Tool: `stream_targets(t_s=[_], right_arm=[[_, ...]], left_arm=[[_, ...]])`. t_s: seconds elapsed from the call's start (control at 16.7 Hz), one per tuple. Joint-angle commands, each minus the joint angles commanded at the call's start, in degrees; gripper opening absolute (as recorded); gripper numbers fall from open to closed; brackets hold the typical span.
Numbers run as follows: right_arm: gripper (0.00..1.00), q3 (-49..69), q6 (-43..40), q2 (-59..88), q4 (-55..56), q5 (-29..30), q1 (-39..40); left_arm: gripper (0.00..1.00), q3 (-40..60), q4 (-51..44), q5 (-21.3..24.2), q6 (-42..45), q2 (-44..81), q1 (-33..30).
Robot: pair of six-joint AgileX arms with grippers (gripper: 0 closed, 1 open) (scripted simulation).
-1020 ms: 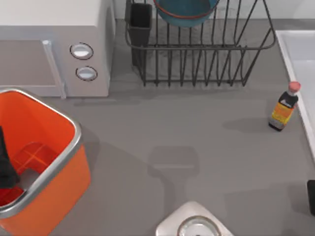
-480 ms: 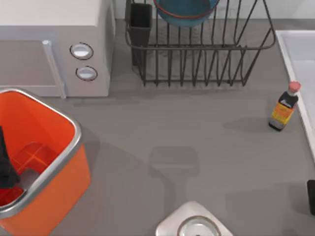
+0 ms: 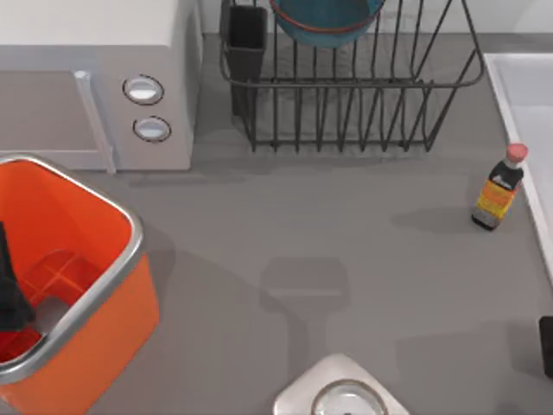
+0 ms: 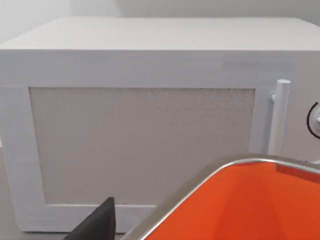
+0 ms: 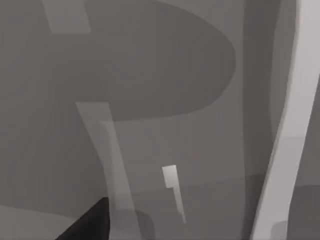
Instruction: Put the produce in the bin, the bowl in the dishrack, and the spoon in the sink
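My left gripper (image 3: pixel 10 290) sat at 9 o'clock in the top view, above the bin (image 3: pixel 104 285); couldn't tell its finger state, just a dark shape against the orange wall. One dark fingertip (image 4: pixel 97 222) showed in the left wrist view by the bin's silver rim, w/ the microwave (image 4: pixel 145 125) straight ahead. No produce visible in the part of the bin I could see.

Bowl (image 3: pixel 327 19) was at 12 o'clock, standing in the dishrack (image 3: pixel 346 95), utensil cup (image 3: pixel 246 39) at the rack's left corner. Sink (image 3: pixel 527 95) ran along the 3 o'clock edge; sauce bottle (image 3: pixel 499 188) upright just beside its rim. Silver round-holed piece (image 3: pixel 341 393) at 6 o'clock.

My right arm (image 3: pixel 546 346) was parked at approx 4 o'clock, at the frame edge. Right wrist view showed grey tabletop & one dark fingertip (image 5: pixel 90 222); cannot tell how that gripper stood.
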Motion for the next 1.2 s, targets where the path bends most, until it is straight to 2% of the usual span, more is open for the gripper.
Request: stream_targets(t_s=[0.06, 0.12, 0.54, 0.6, 0.9, 1.08, 1.2], right_arm=[[0.02, 0.00, 0.00, 0.00, 0.00, 0.00, 0.00], [0.00, 0.00, 0.00, 0.00, 0.00, 0.00, 0.00], [0.00, 0.00, 0.00, 0.00, 0.00, 0.00, 0.00], [0.00, 1.55, 0.61, -4.78, -7.89, -0.07, 0.29], [0.00, 5.80, 4.08, -6.90, -12.28, -0.67, 5.70], [0.00, 9.46, 5.54, -8.94, -18.69, -0.61, 8.82], [0.00, 11.96, 5.20, -10.31, -24.17, -0.26, 8.17]], left_arm=[[1.00, 0.00, 0.00, 0.00, 0.00, 0.00, 0.00], [1.00, 0.00, 0.00, 0.00, 0.00, 0.00, 0.00], [1.00, 0.00, 0.00, 0.00, 0.00, 0.00, 0.00], [1.00, 0.00, 0.00, 0.00, 0.00, 0.00, 0.00], [1.00, 0.00, 0.00, 0.00, 0.00, 0.00, 0.00], [1.00, 0.00, 0.00, 0.00, 0.00, 0.00, 0.00], [1.00, 0.00, 0.00, 0.00, 0.00, 0.00, 0.00]])
